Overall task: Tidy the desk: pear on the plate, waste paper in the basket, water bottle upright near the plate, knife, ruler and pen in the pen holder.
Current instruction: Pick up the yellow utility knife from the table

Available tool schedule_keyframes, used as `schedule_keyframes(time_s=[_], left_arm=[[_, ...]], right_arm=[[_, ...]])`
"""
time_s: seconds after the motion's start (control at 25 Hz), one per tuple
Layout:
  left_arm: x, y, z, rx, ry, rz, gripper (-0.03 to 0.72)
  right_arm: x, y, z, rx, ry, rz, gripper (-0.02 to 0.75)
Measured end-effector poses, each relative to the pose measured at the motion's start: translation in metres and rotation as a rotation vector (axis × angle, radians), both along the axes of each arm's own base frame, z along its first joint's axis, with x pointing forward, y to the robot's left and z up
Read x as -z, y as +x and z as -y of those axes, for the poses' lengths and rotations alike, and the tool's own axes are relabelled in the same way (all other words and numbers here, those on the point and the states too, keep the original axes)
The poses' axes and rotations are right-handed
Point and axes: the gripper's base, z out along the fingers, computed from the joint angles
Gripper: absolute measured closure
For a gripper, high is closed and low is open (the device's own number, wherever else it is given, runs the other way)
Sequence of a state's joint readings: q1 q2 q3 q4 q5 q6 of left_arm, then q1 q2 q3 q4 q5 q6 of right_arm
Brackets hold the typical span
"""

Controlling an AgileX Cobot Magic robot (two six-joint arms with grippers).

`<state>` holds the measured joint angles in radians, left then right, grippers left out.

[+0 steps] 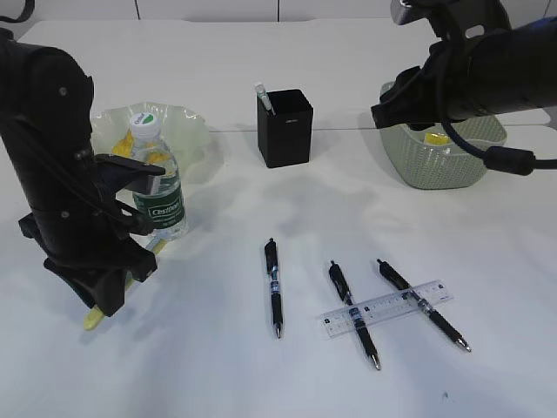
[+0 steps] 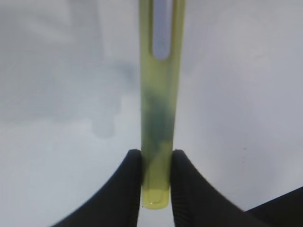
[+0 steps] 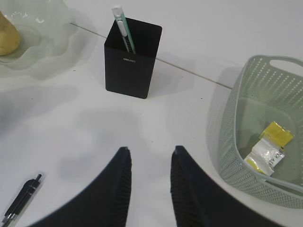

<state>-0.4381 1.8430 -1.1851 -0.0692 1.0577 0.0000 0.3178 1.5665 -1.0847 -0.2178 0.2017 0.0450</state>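
Note:
My left gripper (image 2: pixel 156 160) is shut on a translucent yellow-green knife (image 2: pixel 158 109), held near its blunt end just above the white desk (image 2: pixel 246 94). In the exterior view the knife's end (image 1: pixel 90 319) sticks out below that gripper (image 1: pixel 117 292). The water bottle (image 1: pixel 159 181) stands upright just beyond it, in front of the ruffled plate (image 1: pixel 190 129) with the pear (image 3: pixel 6 40) on it. The clear ruler (image 1: pixel 387 307) lies across two pens (image 1: pixel 353 313). My right gripper (image 3: pixel 150 153) hovers open and empty between the pen holder (image 3: pixel 131 59) and the basket (image 3: pixel 227 123), which holds waste paper (image 3: pixel 268 147).
A third pen (image 1: pixel 274 287) lies alone at the desk's middle front, and one pen tip shows low left in the right wrist view (image 3: pixel 21 201). A white-and-green stick (image 3: pixel 123 26) stands in the holder. The basket (image 1: pixel 452 165) sits at the back right under the right arm.

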Motion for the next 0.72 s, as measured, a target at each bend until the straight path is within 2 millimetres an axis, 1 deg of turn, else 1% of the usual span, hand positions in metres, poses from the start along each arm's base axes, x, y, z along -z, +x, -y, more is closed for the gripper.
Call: schedule_keyframes(time_s=[0.2,0.72], left_arm=[[-0.013,-0.006,0.005,0.016,-0.021,0.030,0.564],[-0.042,-0.012,0.005,0.007,-0.082,0.112,0.563]], right_arm=[[0.000,0.000,0.000,0.000,0.000,0.000,0.520],[0.000,0.000,0.000,0.000,0.002,0.001,0.519]])
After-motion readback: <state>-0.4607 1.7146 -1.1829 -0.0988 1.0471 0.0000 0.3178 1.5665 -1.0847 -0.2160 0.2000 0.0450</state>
